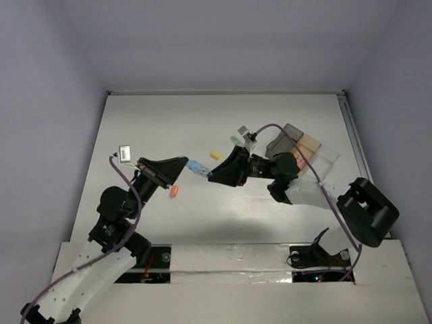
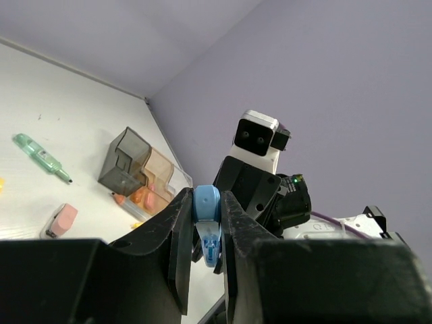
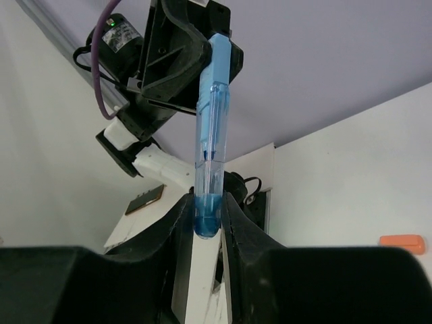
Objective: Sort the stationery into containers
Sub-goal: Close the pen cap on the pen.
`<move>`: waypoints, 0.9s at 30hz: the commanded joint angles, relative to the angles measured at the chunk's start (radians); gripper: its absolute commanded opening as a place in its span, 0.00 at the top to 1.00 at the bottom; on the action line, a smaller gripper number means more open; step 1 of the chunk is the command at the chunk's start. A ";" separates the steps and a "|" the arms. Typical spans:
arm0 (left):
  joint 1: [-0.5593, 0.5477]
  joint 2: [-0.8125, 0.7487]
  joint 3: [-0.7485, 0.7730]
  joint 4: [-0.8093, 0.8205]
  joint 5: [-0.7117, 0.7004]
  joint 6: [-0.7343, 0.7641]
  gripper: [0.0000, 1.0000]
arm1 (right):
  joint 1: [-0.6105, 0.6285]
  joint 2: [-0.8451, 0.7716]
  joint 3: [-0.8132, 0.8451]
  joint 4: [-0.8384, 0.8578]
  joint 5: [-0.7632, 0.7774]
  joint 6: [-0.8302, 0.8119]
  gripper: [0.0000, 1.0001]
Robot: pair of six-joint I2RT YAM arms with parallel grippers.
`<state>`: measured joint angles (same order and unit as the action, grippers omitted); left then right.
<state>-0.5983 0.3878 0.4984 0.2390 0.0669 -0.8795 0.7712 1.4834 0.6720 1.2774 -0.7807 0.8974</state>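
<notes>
- The left gripper (image 1: 186,163) is clamped narrow on the capped end of the blue pen (image 1: 197,167), which is held clear of the table (image 1: 148,121).
- An orange piece (image 1: 174,192) lies on the table at 6 o'clock of that gripper's tip, near but apart.
- The blue pen spans the gap between the two grippers, pointing toward 4 o'clock in the top view.
- The right gripper (image 1: 210,177) has its jaws narrow, with the pads against both sides of the pen's other end.
- A yellow piece (image 1: 215,154) lies at 2 o'clock of the pen.
- A green pen (image 1: 236,140) lies at 1 o'clock of the right gripper.
- The containers (image 1: 305,150), a joined row with the dark bin farthest, stand at about 3 o'clock, well apart from the pen.
</notes>
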 commanded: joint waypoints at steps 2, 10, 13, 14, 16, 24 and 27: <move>0.002 0.008 -0.029 0.003 -0.001 0.027 1.00 | 0.007 -0.046 0.031 0.277 -0.009 -0.022 0.84; 0.002 0.014 -0.037 0.003 0.007 0.036 1.00 | 0.007 -0.038 0.051 0.266 -0.023 -0.005 0.92; 0.002 0.017 -0.038 0.006 0.016 0.039 1.00 | 0.007 -0.044 0.057 0.244 -0.023 -0.008 0.93; 0.002 0.022 -0.043 0.014 0.023 0.040 1.00 | 0.007 -0.044 0.060 0.241 -0.023 -0.008 0.93; 0.002 0.025 -0.047 0.017 0.031 0.042 1.00 | 0.007 -0.044 0.067 0.232 -0.023 -0.006 0.95; 0.002 0.045 -0.080 0.057 0.076 0.036 1.00 | 0.007 -0.037 0.086 0.214 -0.014 -0.002 0.98; 0.002 0.045 -0.095 0.068 0.082 0.030 1.00 | 0.007 -0.034 0.089 0.220 -0.009 0.003 0.98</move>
<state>-0.6003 0.4088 0.4423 0.3347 0.1360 -0.8696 0.7662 1.4704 0.6930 1.2461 -0.7788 0.8982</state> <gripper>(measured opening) 0.142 0.253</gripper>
